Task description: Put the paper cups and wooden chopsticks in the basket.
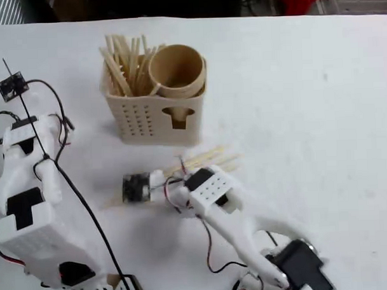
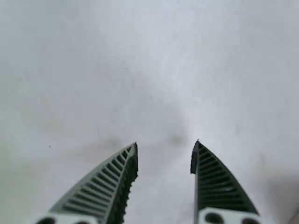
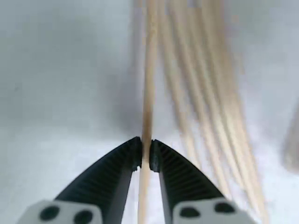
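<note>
White table (image 1: 318, 83) lies under everything. Well short of the basket (image 1: 139, 124), the left gripper (image 2: 164, 151) hangs parted over bare surface. Nearer the basket, the right gripper (image 3: 145, 156) pinches one chopstick (image 3: 149, 93) among the loose chopsticks (image 1: 210, 158) just before it. Light, stiff and thin, it may pivot; grip mid-length. Inside the basket sits a paper cup (image 1: 176, 69).

Pale bare-wood chopsticks (image 3: 148, 84), matt paper cup (image 1: 178, 70), perforated cream plastic basket (image 1: 139, 123), smooth matt white table (image 1: 306, 84)
</note>
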{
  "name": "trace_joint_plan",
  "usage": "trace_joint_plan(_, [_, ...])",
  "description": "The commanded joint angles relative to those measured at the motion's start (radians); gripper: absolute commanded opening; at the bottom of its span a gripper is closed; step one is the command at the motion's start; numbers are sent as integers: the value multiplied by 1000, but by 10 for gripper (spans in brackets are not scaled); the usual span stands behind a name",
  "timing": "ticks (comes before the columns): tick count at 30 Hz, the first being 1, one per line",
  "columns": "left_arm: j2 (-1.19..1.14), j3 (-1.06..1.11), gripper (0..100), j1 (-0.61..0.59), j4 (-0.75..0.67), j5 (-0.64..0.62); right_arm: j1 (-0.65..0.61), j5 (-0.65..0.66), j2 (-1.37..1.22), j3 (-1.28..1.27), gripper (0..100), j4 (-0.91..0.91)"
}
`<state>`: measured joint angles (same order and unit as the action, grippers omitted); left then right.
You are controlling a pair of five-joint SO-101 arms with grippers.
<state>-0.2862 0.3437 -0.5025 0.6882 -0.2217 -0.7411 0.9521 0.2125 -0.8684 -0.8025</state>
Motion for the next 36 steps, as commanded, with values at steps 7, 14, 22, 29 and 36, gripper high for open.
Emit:
trace_joint_plan(7, [4,-9,203,13,-17,12,48,-292,556,219,15,-255])
trace_joint_plan(14, [4,-8,203,13,-17,12,42,-539,618,540,15,-231])
trace_joint_plan(22, [4,-8,202,13,-17,12,47,-730,331,747,17,105])
trace_joint_plan(29, [4,-8,203,13,-17,12,48,-724,62,822,18,444])
trace_joint_plan(36, [4,-8,203,13,-17,14,77,-738,-71,809,16,618])
